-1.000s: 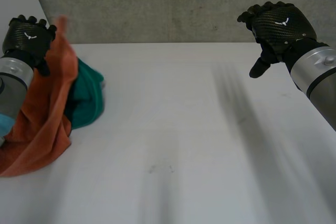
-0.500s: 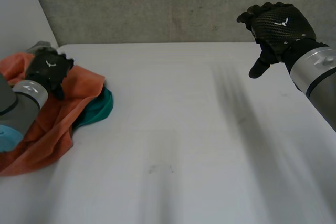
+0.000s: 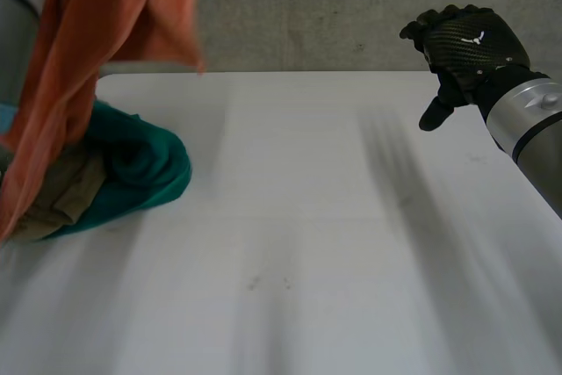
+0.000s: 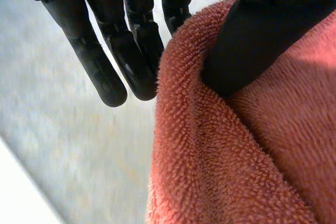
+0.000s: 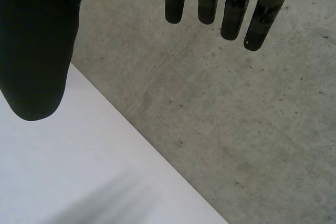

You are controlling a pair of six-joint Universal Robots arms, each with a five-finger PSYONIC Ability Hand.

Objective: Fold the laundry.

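three cloths, all at the frame's left: one orange towel hangs long axis down from the upper left, pinched between the left hand's thumb and fingers, above one teal cloth and one tan cloth on the table. right hand, upper right, is well apart, fingers loose, empty; left is nearer.

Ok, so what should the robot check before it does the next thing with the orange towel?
1. The left hand pinches the orange towel between thumb and fingers: ok.
2. The towel hangs clear of the teal cloth and the beige cloth: cannot tell; its lower end hangs in front of them.
3. The right hand is open and holds nothing: ok.
4. The right hand is near the towel: not ok; it hovers across the table.
5. There is bare table space for spreading: ok.
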